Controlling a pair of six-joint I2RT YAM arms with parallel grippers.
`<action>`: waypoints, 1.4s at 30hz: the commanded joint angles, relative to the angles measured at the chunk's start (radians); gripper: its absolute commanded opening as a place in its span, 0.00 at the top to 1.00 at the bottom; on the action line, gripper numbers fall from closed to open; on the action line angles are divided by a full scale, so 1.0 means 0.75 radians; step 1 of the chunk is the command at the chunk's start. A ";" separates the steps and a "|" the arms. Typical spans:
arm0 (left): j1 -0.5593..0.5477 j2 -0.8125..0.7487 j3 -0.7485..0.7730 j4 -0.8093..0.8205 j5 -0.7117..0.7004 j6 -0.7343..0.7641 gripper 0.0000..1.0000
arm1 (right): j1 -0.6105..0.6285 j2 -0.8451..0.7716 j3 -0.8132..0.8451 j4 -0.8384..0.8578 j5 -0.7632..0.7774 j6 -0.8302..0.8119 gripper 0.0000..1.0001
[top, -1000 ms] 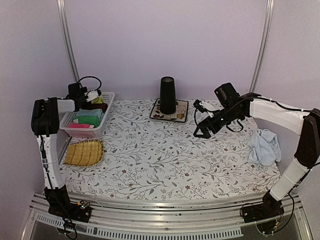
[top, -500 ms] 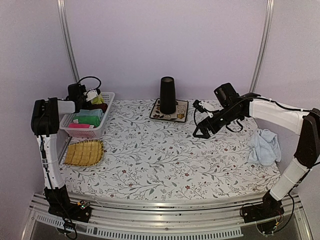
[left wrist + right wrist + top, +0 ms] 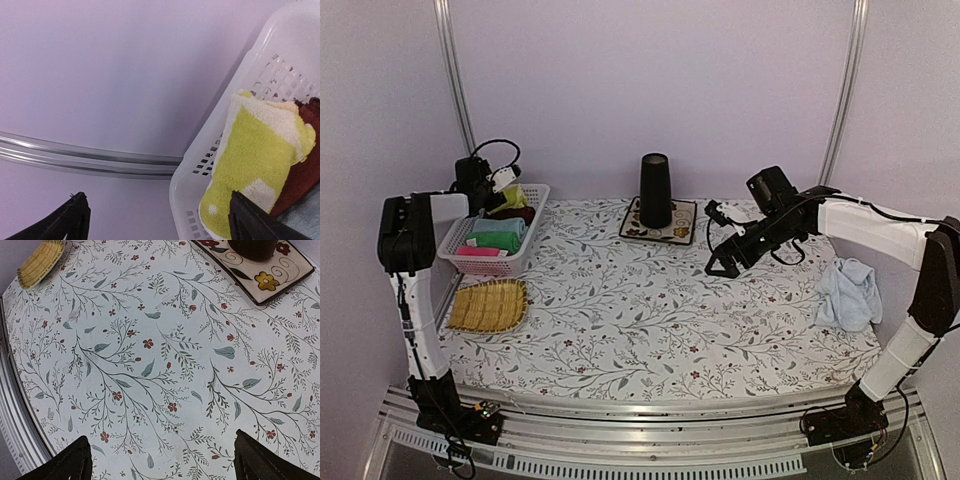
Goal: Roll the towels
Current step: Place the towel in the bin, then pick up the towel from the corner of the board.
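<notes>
Yellow-green towel (image 3: 255, 160): pale cream patches noted. Light blue towel (image 3: 848, 293): plain. Basket (image 3: 287, 55): white. Tablecloth (image 3: 150, 390): white, printed grey-green vines, red flowers. Straw tray (image 3: 488, 306): yellow.

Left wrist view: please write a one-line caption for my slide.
Open left jaws beside a yellow-green towel lying in a white basket, next to a dark red cloth.

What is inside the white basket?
A yellow-green towel at the far end, a dark red cloth beside it, a green cloth and a pink item nearer. Whatever lies beneath them is covered.
</notes>
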 commanded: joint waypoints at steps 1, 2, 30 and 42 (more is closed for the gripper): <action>-0.041 -0.104 0.056 -0.129 -0.016 -0.195 0.03 | 0.008 0.009 0.024 0.037 0.065 0.029 0.01; -0.047 -0.114 0.068 -0.167 -0.017 -0.245 0.03 | 0.009 0.004 0.019 0.050 0.091 0.043 0.01; -0.519 -0.859 -0.383 -1.027 -0.293 -1.670 0.03 | -0.511 -0.285 -0.126 -0.066 0.551 0.767 0.01; -0.699 -1.024 -0.684 -1.018 -0.121 -1.799 0.03 | -0.587 -0.326 -0.407 -0.137 0.689 0.983 0.01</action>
